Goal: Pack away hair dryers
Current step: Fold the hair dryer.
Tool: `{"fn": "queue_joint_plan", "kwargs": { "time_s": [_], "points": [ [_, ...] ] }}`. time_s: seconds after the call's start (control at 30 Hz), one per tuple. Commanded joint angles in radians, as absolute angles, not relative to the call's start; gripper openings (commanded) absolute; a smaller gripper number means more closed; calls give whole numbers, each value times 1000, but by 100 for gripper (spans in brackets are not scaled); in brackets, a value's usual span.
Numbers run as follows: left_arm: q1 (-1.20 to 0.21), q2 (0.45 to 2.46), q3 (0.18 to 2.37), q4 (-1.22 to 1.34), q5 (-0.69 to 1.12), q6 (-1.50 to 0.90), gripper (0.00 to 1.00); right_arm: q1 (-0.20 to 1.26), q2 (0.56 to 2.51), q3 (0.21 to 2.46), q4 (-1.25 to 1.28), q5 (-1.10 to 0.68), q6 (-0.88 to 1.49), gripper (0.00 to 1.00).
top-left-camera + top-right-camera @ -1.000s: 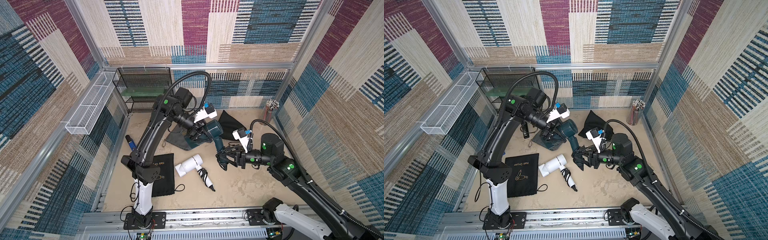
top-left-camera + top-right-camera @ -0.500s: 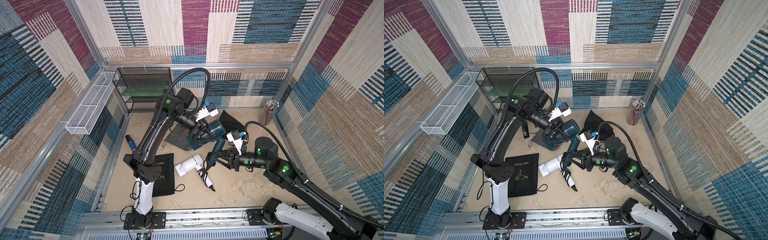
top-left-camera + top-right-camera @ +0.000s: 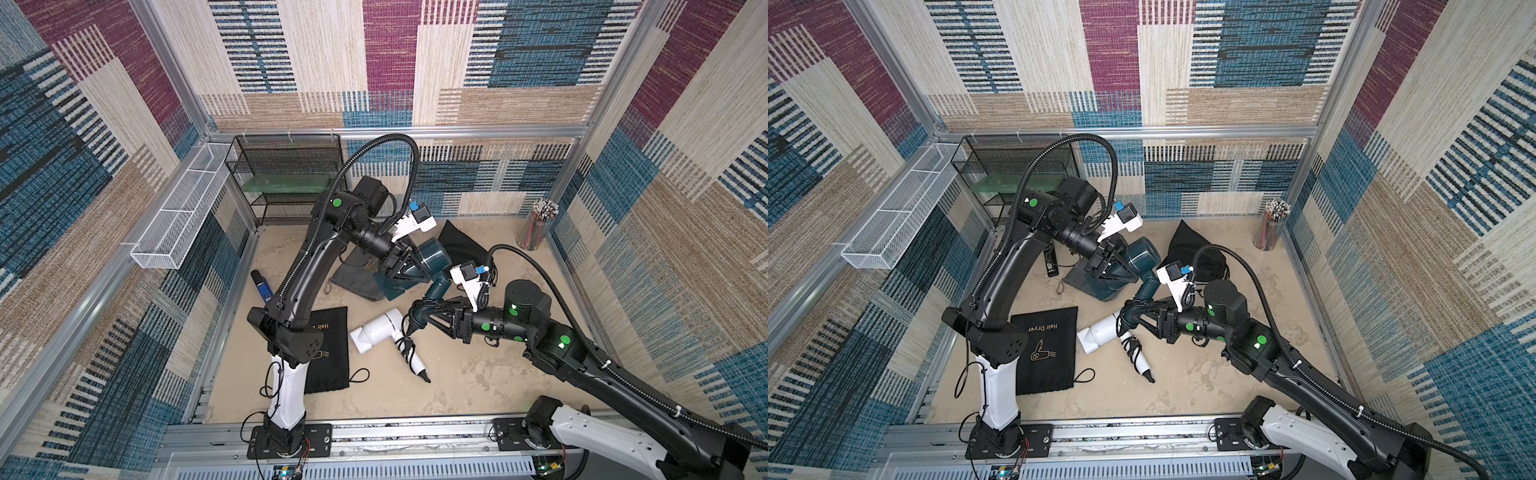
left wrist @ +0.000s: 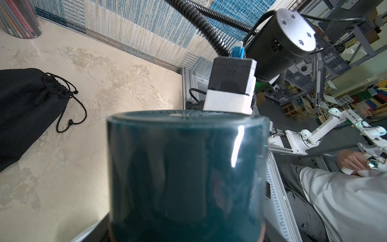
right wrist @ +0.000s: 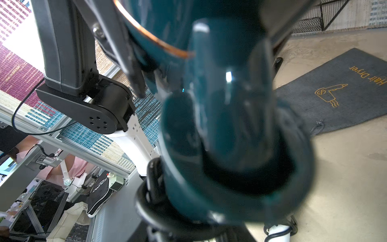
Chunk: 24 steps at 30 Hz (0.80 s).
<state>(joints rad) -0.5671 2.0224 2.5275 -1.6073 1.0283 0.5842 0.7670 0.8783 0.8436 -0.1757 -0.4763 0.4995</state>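
**Operator:** Report the left gripper.

**Inspector:** Its jaws stand wide and clamp the barrel of the teal hair dryer. In both top views the dryer sits just below centre frame, held over the grey pouch. Its handle slants down toward the left. In the left wrist view the barrel fills the foreground.

**Operator:** Report the right gripper.

**Inspector:** It is below centre frame, at the lower end of the teal dryer's handle, beside a bundled black cord. Its jaws stand partly open and grip the handle. In the right wrist view the handle is close up and blurred.

**Operator:** Locate the remaining items.

**Inspector:** The white hair dryer lies on the table, just lower left of the right gripper. Its cord is wound around its handle. A flat black pouch printed "Hair Dryer" lies left of it. A second black pouch lies just upper right of the teal dryer. A pencil cup stands in the corner at the right of the frame.
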Motion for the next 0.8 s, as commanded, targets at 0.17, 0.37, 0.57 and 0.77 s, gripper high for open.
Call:
{"fn": "queue_joint_plan", "kwargs": {
  "time_s": [0.17, 0.37, 0.57, 0.77],
  "points": [
    [-591, 2014, 2499, -1570, 1084, 498, 0, 782, 863, 824, 383, -372, 499, 14],
    [-595, 1990, 2444, -1534, 1080, 486, 0, 791, 882, 836, 468, -346, 509, 14],
    [-597, 1944, 2342, -1451, 1082, 442, 0, 798, 888, 841, 516, -328, 517, 14],
    [-601, 1921, 2273, -1395, 1095, 404, 0, 804, 875, 830, 527, -308, 519, 15]
  ]
}}
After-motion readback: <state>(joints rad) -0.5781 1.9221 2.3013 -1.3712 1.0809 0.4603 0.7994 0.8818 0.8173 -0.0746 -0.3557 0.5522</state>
